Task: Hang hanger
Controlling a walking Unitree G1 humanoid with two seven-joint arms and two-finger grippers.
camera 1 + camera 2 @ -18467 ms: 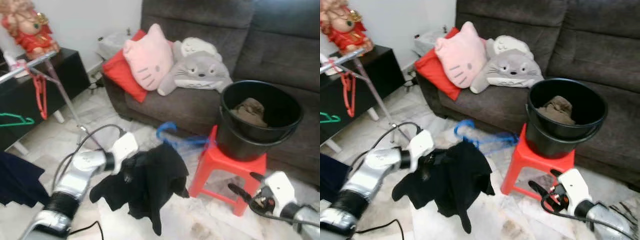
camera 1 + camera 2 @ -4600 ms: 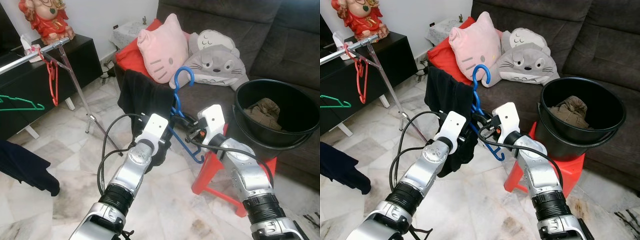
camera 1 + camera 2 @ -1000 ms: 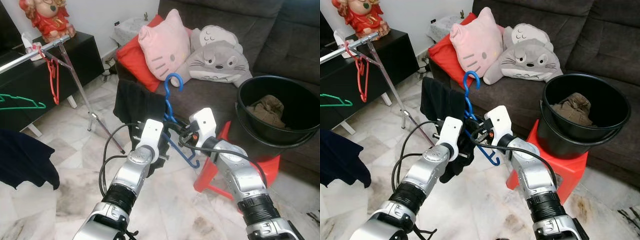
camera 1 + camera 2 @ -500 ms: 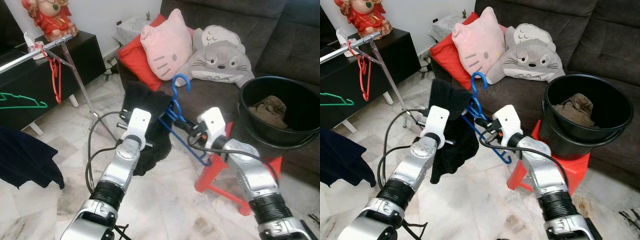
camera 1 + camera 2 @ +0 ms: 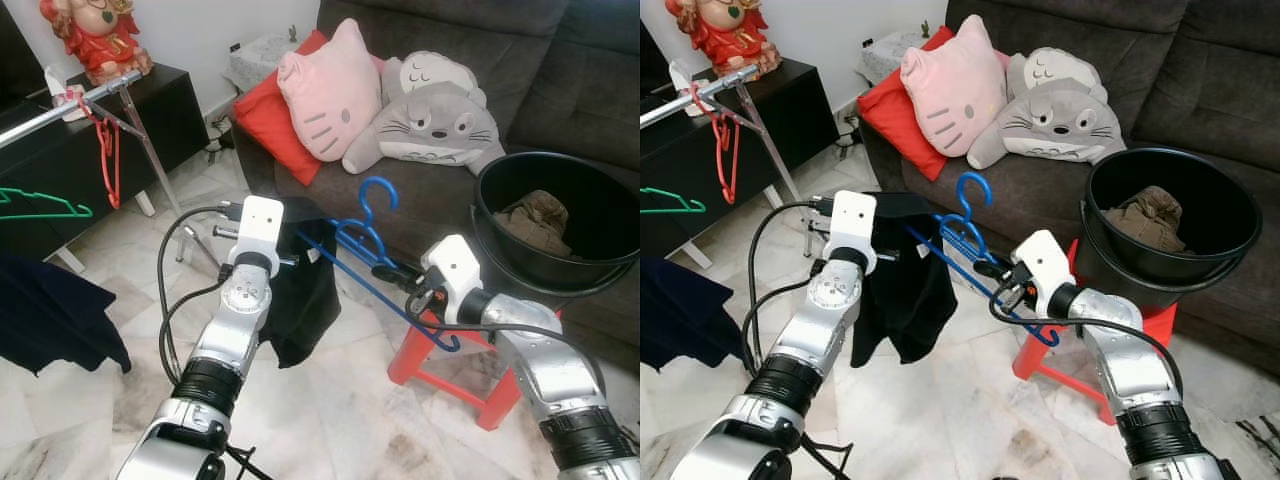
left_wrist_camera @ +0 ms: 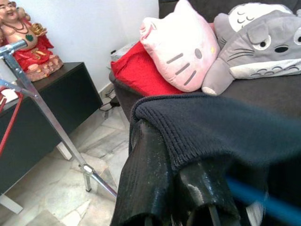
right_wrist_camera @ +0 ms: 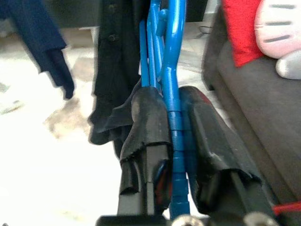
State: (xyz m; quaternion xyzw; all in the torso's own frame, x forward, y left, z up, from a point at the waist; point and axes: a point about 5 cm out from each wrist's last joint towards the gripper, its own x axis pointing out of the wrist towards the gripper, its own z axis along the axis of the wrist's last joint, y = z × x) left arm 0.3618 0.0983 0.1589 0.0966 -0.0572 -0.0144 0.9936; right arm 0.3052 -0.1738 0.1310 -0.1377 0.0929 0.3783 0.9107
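1 blue hanger (image 5: 372, 262), clamped by right gripper (image 5: 392, 275), left gripper (image 5: 290, 262) pinching black garment (image 5: 305, 295); long axis diagonal, rail (image 5: 60, 103) upper left, left arm nearer.

My hanger (image 5: 372, 262) is bright blue, the garment (image 5: 308, 290) on it plain black. Bucket (image 5: 560, 225) is black on a red stool (image 5: 470, 375). Sofa (image 5: 560, 80) is dark grey, with a red cushion (image 5: 268, 118), pink cat pillow (image 5: 332, 90), grey-and-white plush (image 5: 430, 115).
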